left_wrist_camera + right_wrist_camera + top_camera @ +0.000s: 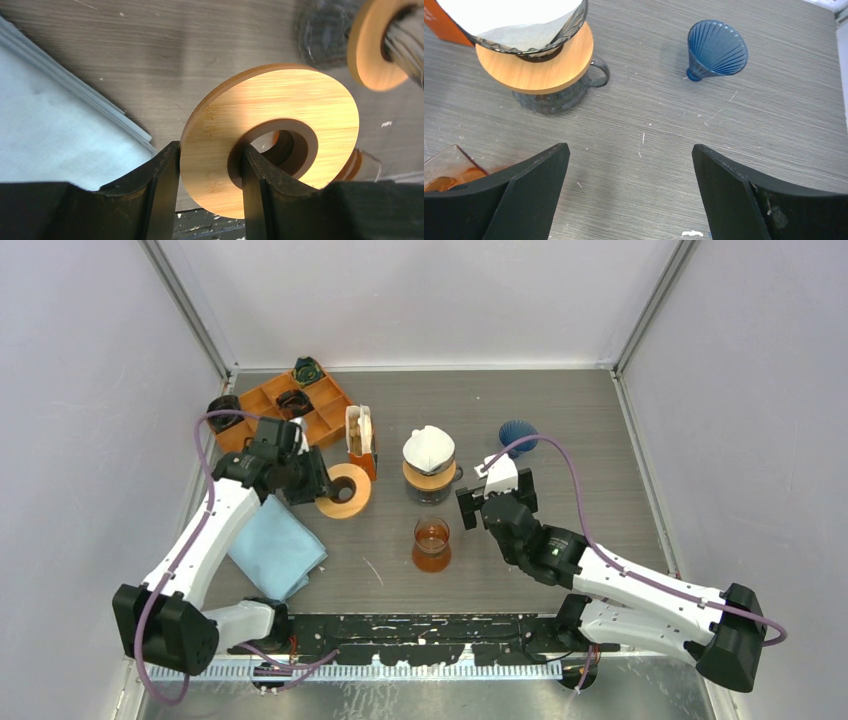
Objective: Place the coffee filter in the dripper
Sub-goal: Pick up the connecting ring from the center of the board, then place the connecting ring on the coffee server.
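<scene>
A grey wood-grain table (600,460) inside pale walls is carrying the whole setup. Just above the middle of the overhead view, the white paper coffee filter (428,443) is already sitting in the smoked-glass cone dripper (574,27), which is resting on a round wooden collar (559,65) over a glass server (554,100). The filter is looking feather-light, soft and easy to crush, so any correction is probably calling for a gentle pinch at its upper rim. The right gripper (630,150) is hovering just right of the dripper, jaws spread wide and empty. At middle left, the left gripper (210,165) is pinching a flat bamboo ring (280,100), one finger through its hole.
</scene>
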You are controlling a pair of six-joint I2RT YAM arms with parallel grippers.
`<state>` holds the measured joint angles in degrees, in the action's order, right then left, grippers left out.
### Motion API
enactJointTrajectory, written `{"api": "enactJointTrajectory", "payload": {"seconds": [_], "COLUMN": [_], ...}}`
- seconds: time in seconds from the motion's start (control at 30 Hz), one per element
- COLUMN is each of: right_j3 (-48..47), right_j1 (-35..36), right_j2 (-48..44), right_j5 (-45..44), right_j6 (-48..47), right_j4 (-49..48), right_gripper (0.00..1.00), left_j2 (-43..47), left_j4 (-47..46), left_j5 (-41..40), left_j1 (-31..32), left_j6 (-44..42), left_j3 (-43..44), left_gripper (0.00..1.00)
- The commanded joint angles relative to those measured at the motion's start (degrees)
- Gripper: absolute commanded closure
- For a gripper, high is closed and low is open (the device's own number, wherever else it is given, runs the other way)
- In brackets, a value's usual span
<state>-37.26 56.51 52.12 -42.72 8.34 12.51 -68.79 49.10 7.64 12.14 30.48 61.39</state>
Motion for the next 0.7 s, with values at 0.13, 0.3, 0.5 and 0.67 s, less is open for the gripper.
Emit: {"api": "enactJointTrajectory", "payload": {"seconds": [0.13,0.3,0.5,0.67], "right_j3": [-1.9,-1.1,0.7,1.9], "right_j1": [0.1,0.1,0.0,-0.1], "right_j2": [-2.4,-3.4,-6.0,-7.1], "right_j5": [-10.6,-15.3,-18.3,-21.0], "right_j6": [3.3,3.8,4.5,5.9], "right_j4": [-0.4,-0.7,-1.2,-1.1], "right_gripper": [0.00,0.00,0.00,0.00], "left_j2": [4.3,3.0,0.9,-2.6], "left_j4": [3.7,4.4,3.3,1.4], "left_j5": [-3.3,-6.0,-8.3,-10.5], "left_j1": [11.2,17.6,25.0,31.9], "left_j6": [0.3,0.8,2.6,3.8], "left_j3": [4.0,7.3,9.7,11.9], "left_gripper": [0.72,0.72,0.72,0.72]}}
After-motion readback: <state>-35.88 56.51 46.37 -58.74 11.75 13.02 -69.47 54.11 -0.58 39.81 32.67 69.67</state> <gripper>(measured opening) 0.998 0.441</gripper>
